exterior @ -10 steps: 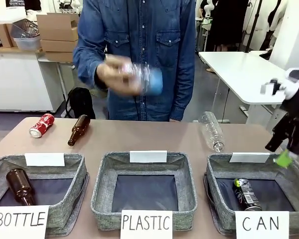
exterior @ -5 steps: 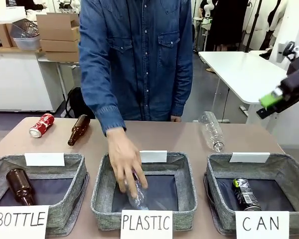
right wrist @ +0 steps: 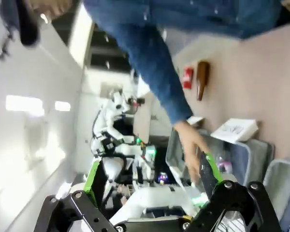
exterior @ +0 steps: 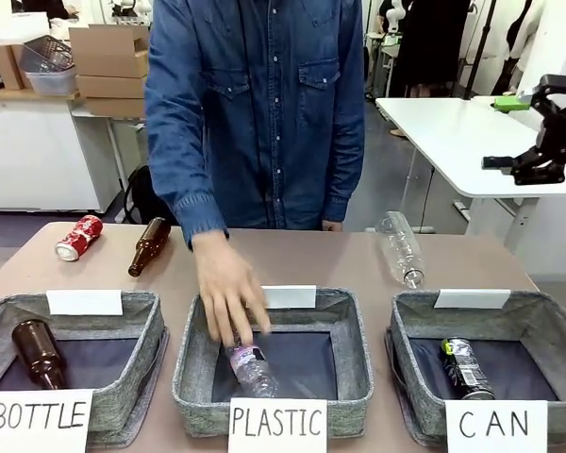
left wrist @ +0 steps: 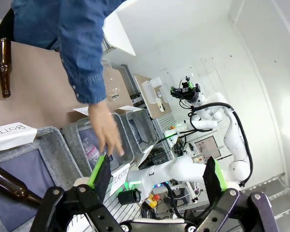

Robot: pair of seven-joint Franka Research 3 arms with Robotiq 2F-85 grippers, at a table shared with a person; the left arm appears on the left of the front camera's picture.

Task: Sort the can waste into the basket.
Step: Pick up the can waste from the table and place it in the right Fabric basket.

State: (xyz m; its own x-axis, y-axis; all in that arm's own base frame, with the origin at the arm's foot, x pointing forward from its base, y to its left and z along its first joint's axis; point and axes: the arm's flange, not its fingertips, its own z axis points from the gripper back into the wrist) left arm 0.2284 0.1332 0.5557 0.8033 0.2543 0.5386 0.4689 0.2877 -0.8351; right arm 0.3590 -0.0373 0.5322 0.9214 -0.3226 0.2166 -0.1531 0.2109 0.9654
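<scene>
A red can [exterior: 78, 237] with white markings lies on its side at the table's far left; it is also in the right wrist view [right wrist: 187, 77]. A black can [exterior: 467, 368] with green-yellow print lies inside the grey basket [exterior: 547, 326] signed "CAN" at the front right. My right gripper [exterior: 503, 132] hangs high at the right, well above that basket, open with nothing between its fingers [right wrist: 151, 176]. My left gripper [left wrist: 157, 174] is open and holds nothing, looking down on the baskets from the left.
A person's hand [exterior: 224, 297] reaches into the middle "PLASTIC" basket [exterior: 354, 349], above a clear bottle [exterior: 250, 368]. One brown bottle [exterior: 148, 246] lies beside the red can, another [exterior: 38, 352] in the "BOTTLE" basket [exterior: 141, 359]. A clear bottle [exterior: 401, 247] lies on the table.
My right gripper has risen from just above the CAN basket to high at the right. The person brought a clear bottle down into the PLASTIC basket and let it go.
</scene>
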